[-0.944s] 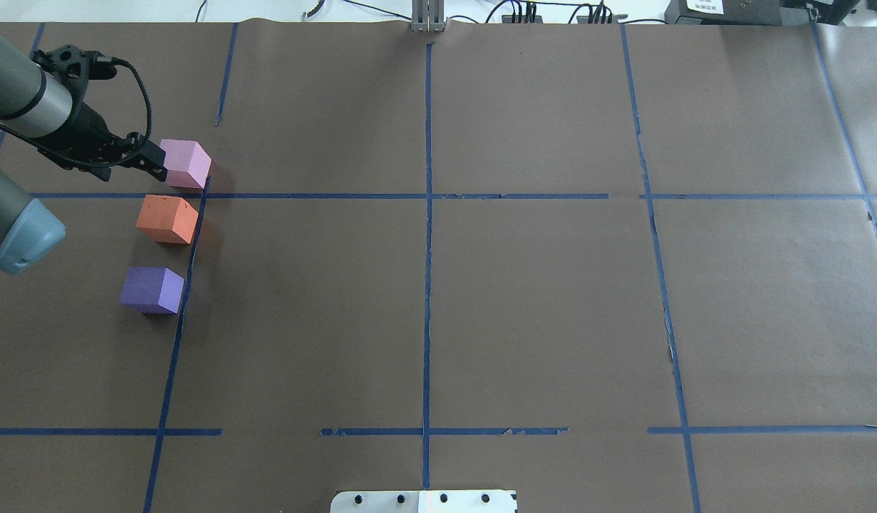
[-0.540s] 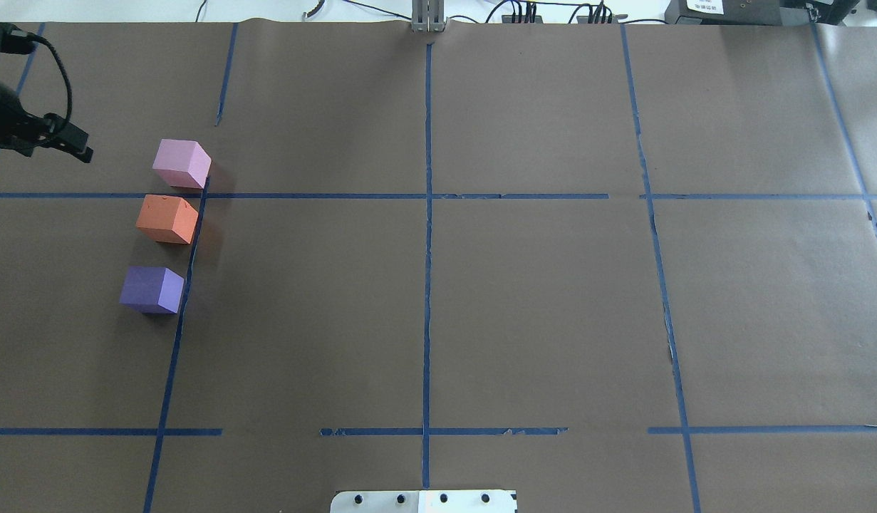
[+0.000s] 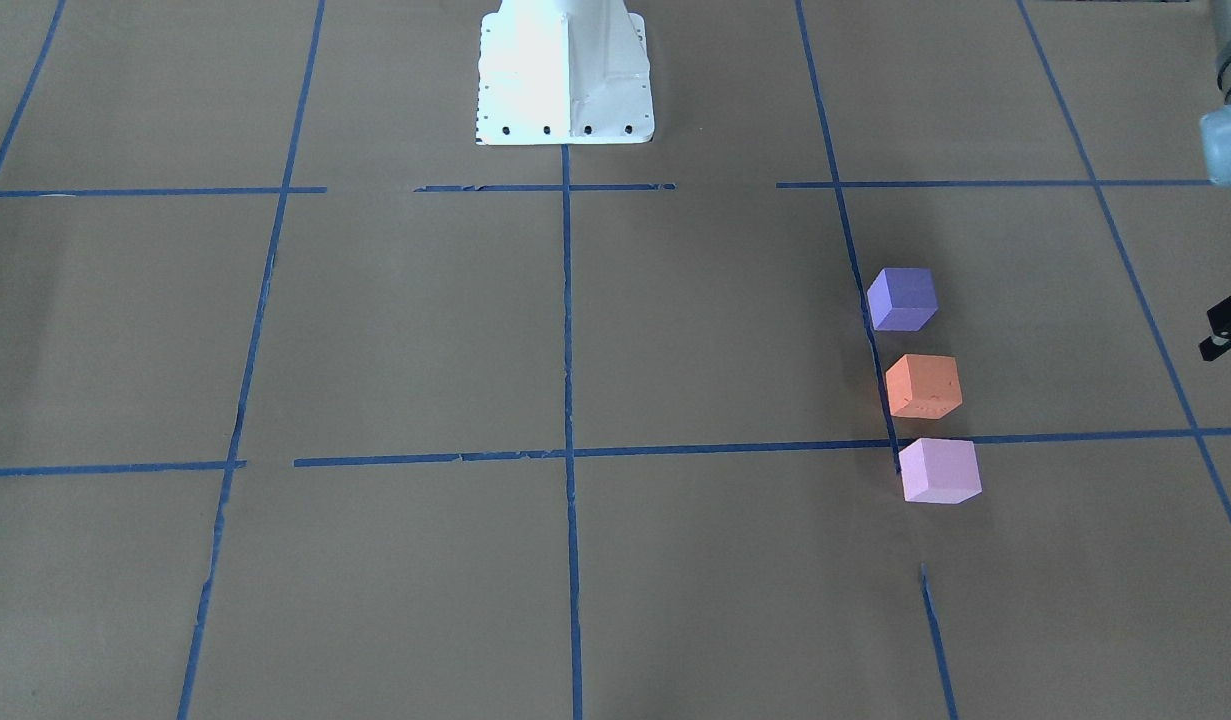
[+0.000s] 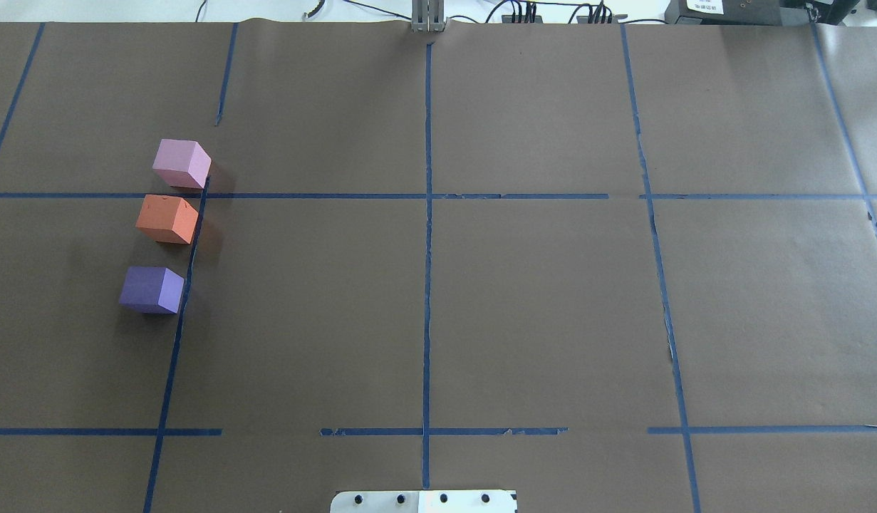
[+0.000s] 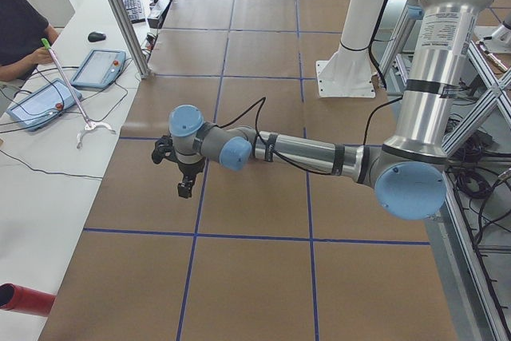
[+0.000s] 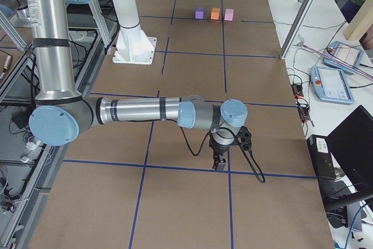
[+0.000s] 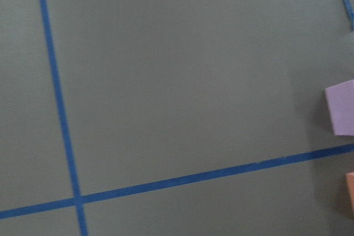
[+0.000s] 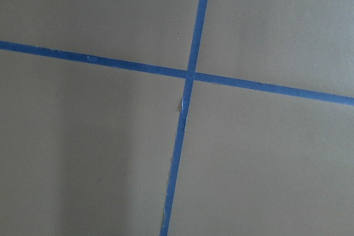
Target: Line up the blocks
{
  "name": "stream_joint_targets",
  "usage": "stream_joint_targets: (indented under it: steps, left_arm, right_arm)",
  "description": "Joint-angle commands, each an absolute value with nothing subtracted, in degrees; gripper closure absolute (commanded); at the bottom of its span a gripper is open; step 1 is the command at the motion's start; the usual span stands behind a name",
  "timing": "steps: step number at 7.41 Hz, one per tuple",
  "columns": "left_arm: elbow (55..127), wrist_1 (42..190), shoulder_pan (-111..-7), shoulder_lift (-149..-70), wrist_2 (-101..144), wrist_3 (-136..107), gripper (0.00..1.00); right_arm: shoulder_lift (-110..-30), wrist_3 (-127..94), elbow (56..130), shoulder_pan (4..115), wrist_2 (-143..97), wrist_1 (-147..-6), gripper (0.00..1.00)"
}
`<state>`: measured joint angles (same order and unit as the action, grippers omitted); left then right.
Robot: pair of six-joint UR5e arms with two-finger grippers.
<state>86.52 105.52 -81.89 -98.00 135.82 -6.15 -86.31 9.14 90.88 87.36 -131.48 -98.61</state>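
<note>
Three cubes stand in a near-straight row beside a blue tape line on the table's left side: the pale pink block (image 4: 182, 163) farthest, the orange block (image 4: 167, 219) in the middle, the blue-violet block (image 4: 152, 290) nearest the robot. They also show in the front view, pink (image 3: 939, 470), orange (image 3: 923, 386), violet (image 3: 902, 299). My left gripper (image 3: 1227, 328) is only partly seen at the front view's right edge, well apart from the blocks; I cannot tell its state. My right gripper (image 6: 220, 162) hangs over bare paper far from them; I cannot tell its state.
Brown paper with a blue tape grid (image 4: 427, 196) covers the table. The robot's white base plate (image 4: 424, 501) sits at the near edge. Cables and boxes (image 4: 737, 11) lie along the far edge. An operator and tablets (image 5: 48, 93) are at the side bench.
My left arm has drawn back to the left, away from the pink block and out of the overhead view. The three blocks have not moved.
</note>
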Motion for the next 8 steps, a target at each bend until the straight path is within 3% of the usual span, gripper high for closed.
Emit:
stream_joint_targets:
  steps: [1,4,8]
  left_arm:
    - [82.02,109.84,-85.16,-97.47,143.32,-3.96,0.0]
    - [81.03,112.42,-86.92,-96.34,142.92,-2.9,0.0]
    - [86.28,100.6,-89.38,-96.24,138.6,-3.07,0.0]
  right_arm:
    - [-86.31,9.14,90.88,87.36,-131.48,-98.61,0.0]
    - [-86.31,9.14,90.88,87.36,-131.48,-98.61,0.0]
    - [-86.31,9.14,90.88,87.36,-131.48,-98.61,0.0]
